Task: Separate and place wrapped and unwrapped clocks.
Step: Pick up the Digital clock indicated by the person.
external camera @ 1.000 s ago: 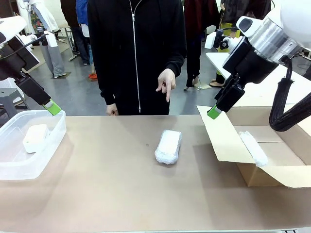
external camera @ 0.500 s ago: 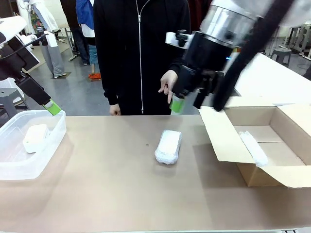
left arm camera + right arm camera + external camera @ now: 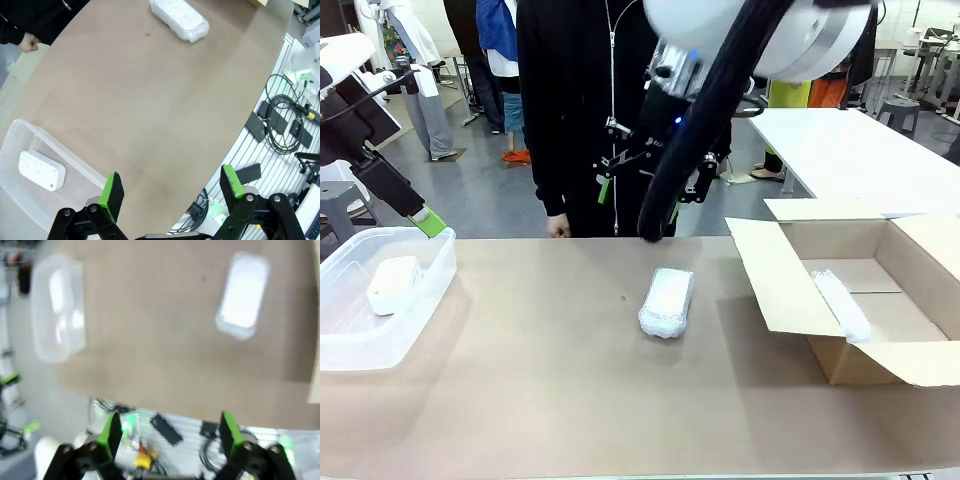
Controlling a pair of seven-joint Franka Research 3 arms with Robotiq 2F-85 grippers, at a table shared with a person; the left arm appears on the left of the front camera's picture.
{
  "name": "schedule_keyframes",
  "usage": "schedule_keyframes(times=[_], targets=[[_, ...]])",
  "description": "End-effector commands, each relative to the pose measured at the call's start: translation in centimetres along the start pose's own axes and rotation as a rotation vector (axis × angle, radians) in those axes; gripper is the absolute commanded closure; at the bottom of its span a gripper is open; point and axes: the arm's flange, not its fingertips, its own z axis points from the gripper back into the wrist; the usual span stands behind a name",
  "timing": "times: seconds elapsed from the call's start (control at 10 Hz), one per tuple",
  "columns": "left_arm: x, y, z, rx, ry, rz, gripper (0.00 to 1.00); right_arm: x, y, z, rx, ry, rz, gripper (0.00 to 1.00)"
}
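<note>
Your right gripper (image 3: 169, 427) had its jaws spread wide with nothing between them, and its wrist view, though blurred, looked down on the table from high up. In the front view that arm hung over the far middle of the table (image 3: 570, 400), in front of the person, above and beyond the one bubble-wrapped clock (image 3: 666, 302) left lying in the open, well apart from both containers. Your left gripper (image 3: 171, 186) was just as wide open and empty, parked above the far left corner over the clear plastic tub (image 3: 340, 340). Inside that tub lay the bare white clock (image 3: 392, 285), so the unwrapped side of the sort looked done. At the right, the open cardboard box (image 3: 790, 290) already held a second wrapped clock (image 3: 840, 305), lying along its floor near the left wall. By my reading you were two thirds through: one thing in each container, and only the middle bundle waiting. It most likely belonged in the box with its wrapped twin, and the right arm seemed the one placed to fetch it. The person's hand (image 3: 557, 228) rested at the far edge, clear of the bundle.
</note>
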Motion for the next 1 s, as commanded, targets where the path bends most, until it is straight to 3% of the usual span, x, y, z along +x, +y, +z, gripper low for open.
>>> schedule_keyframes(times=[0.0,0.5,0.9], targets=[[0.0,0.0,0.0,0.004,-0.008,0.000,0.00,0.0,-0.4,-2.2,-0.124,-0.083,-0.123,0.00],[0.0,0.0,0.0,0.004,-0.008,0.000,0.00,4.3,-3.6,-7.3,-0.198,-0.031,-0.202,0.00],[0.0,0.0,0.0,0.004,-0.008,0.000,0.00,6.7,-5.8,-15.0,-0.354,-0.089,-0.208,0.00]])
